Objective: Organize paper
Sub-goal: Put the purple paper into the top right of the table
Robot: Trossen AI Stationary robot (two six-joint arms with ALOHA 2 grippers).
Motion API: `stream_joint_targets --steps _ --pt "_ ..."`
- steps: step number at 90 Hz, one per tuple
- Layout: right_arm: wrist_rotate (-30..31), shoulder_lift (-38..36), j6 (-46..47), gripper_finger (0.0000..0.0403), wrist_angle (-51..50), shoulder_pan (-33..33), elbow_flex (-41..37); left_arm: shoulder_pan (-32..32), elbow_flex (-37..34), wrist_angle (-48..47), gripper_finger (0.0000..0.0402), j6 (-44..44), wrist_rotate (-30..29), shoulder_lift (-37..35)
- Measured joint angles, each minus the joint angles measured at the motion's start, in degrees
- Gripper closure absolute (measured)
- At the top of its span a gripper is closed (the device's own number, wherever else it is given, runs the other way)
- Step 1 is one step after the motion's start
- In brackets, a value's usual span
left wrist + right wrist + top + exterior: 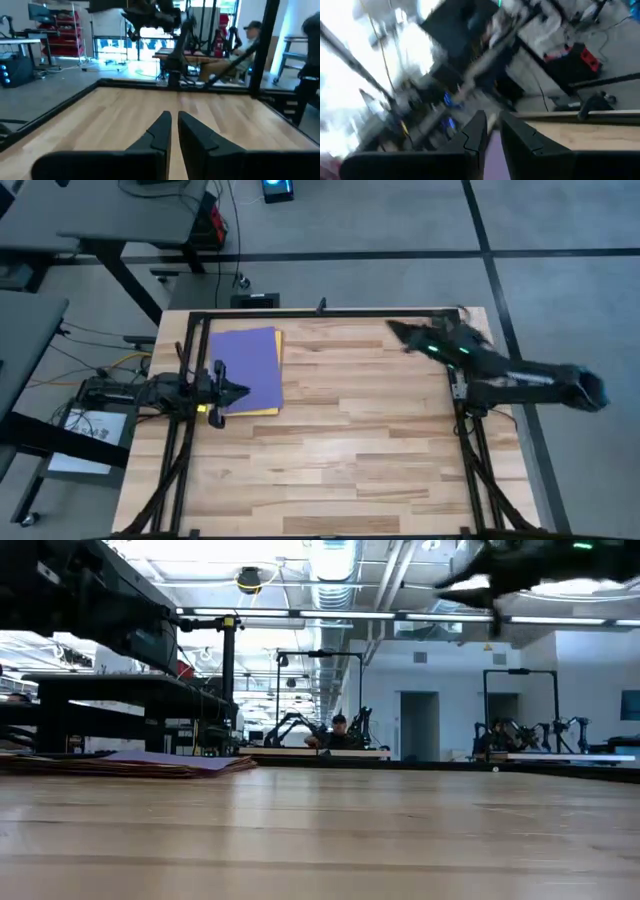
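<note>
lying stacked on the table, the paper shows purple over yellow. left gripper rests over it, fingers nearly closed, empty. right gripper hangs well apart, fingers narrowly parted on nothing.

Paper: purple top sheet, yellow edge showing along right and bottom sides. Table: pale wood, striped plank grain, black frame round it. Left gripper black, small yellow-green light beside it. Right gripper dark, green lights on arm. Floor grey.
</note>
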Motion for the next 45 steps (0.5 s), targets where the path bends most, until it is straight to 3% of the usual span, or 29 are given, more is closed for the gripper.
stream_joint_targets --steps 11,20,29,45 --pt "-9.3 17.0 -7.7 0.0358 -1.5 0.0 13.4 0.0 0.0 -0.2 0.0384 2.8 -0.4 0.0" --pt "-11.3 28.0 -10.4 0.0358 -4.8 0.0 23.1 0.0 0.0 -0.3 0.0384 -2.4 -4.1 0.0" --pt "-12.5 36.8 -12.8 0.0358 -11.8 -0.4 31.5 0.0 0.1 -0.1 0.0384 -7.6 -6.0 0.0" --pt "-16.6 48.2 -23.9 0.0352 -28.9 0.6 42.9 0.0 0.2 0.6 0.0384 -8.5 -8.7 0.0"
